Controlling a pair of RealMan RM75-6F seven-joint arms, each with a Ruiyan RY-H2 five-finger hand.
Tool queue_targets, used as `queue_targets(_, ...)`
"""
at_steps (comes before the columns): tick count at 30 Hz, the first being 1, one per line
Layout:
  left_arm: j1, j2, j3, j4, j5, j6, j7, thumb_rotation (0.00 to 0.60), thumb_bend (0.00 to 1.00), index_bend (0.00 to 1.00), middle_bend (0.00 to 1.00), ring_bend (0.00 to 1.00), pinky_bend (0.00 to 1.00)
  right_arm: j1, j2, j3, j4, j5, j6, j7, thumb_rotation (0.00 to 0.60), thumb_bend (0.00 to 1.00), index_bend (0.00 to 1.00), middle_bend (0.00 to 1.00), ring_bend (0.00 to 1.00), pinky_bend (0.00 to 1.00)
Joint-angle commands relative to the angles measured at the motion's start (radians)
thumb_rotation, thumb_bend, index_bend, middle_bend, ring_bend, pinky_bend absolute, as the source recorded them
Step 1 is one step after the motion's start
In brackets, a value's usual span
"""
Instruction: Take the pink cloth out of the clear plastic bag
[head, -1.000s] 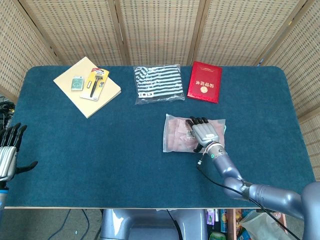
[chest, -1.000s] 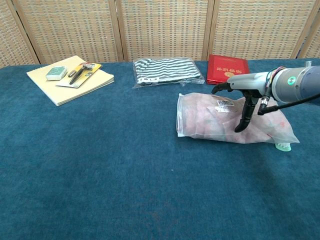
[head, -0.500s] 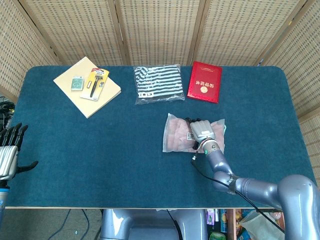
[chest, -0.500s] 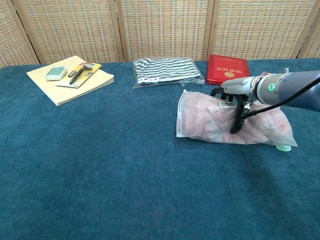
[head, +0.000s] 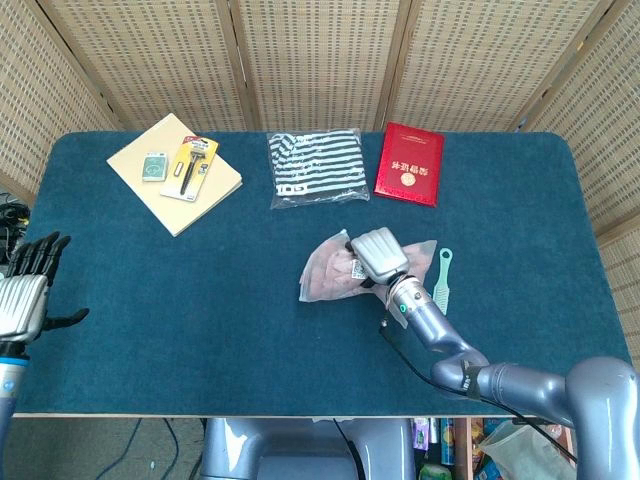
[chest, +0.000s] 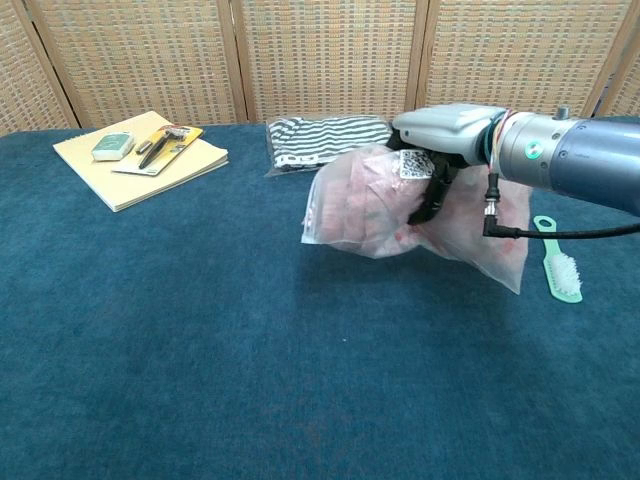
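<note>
My right hand (head: 372, 253) (chest: 436, 139) grips the top of the clear plastic bag (chest: 375, 208) (head: 332, 272) and holds it off the blue table. The pink cloth (chest: 352, 204) is inside the bag, bunched toward its left end. The bag's right corner hangs down toward the table. My left hand (head: 27, 290) hovers open at the table's left edge, far from the bag, seen only in the head view.
A green brush (chest: 558, 264) (head: 442, 274) lies on the table just right of the bag. At the back are a striped cloth in a bag (head: 314, 165), a red booklet (head: 409, 164) and a tan notebook (head: 173, 172) carrying a razor pack and a small box.
My right hand closed on the bag, lifted it off the table and carried it left. The green brush that lay under the bag's right end is now uncovered.
</note>
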Motion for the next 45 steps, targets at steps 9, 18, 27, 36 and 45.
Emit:
queue_targets(9, -0.23, -0.009, -0.078, 0.066, 0.061, -0.241, -0.164, 0.6, 0.03, 0.31, 0.0, 0.0, 0.0, 0.055, -0.054, 0.032, 0.131, -0.303, 0.037, 0.244, 0.6, 0.68, 0.68, 0.75, 0.67, 0.87)
queue_targets(18, -0.395, -0.161, -0.128, 0.135, -0.03, -0.381, -0.142, 0.6, 0.03, 0.33, 0.0, 0.0, 0.0, 0.094, -0.146, 0.089, 0.192, -0.227, -0.005, 0.19, 0.6, 0.68, 0.68, 0.75, 0.67, 0.87)
queue_targets(27, -0.472, -0.221, -0.136, 0.129, -0.104, -0.464, -0.137, 0.6, 0.03, 0.35, 0.0, 0.0, 0.0, 0.101, -0.165, 0.107, 0.207, -0.198, -0.018, 0.161, 0.6, 0.67, 0.68, 0.75, 0.67, 0.87)
queue_targets(36, -0.52, -0.252, -0.143, 0.111, -0.138, -0.484, -0.114, 0.6, 0.03, 0.35, 0.0, 0.0, 0.0, 0.104, -0.156, 0.12, 0.18, -0.182, -0.019, 0.128, 0.6, 0.68, 0.68, 0.75, 0.67, 0.87)
queue_targets(45, -0.574, -0.315, -0.144, 0.107, -0.224, -0.496, -0.04, 0.6, 0.03, 0.35, 0.0, 0.0, 0.0, 0.11, -0.162, 0.148, 0.15, -0.145, -0.016, 0.109, 0.6, 0.68, 0.68, 0.75, 0.67, 0.87)
